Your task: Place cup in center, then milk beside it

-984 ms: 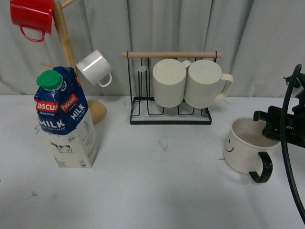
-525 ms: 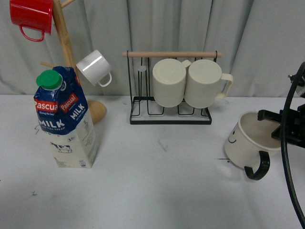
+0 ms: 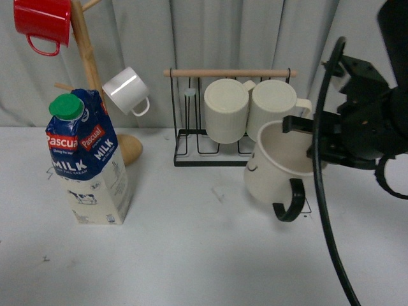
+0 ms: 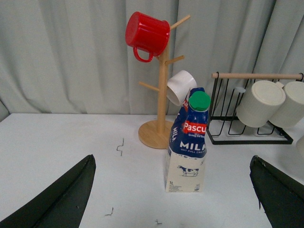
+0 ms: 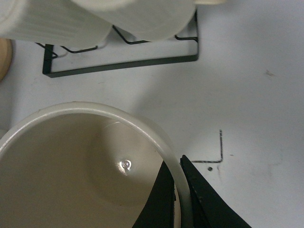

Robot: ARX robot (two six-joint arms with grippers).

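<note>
white table [image 3: 191, 255]; cup [image 3: 271, 172] rim pinched between right fingers [image 5: 204, 204].

cup [image 5: 71, 171]: in the right wrist view we see only its rim and inside; the edges cut off the rest.
right gripper [image 3: 313, 148]: its body runs off the front view's right edge.
left gripper [image 4: 172, 161]: we see only two dark fingers [image 4: 61, 199], cut by the lower edge.
red mug [image 3: 43, 22]: clipped by the front view's top edge.
milk [image 3: 89, 166]: the print under "MILK" is too small for us to read.
</note>
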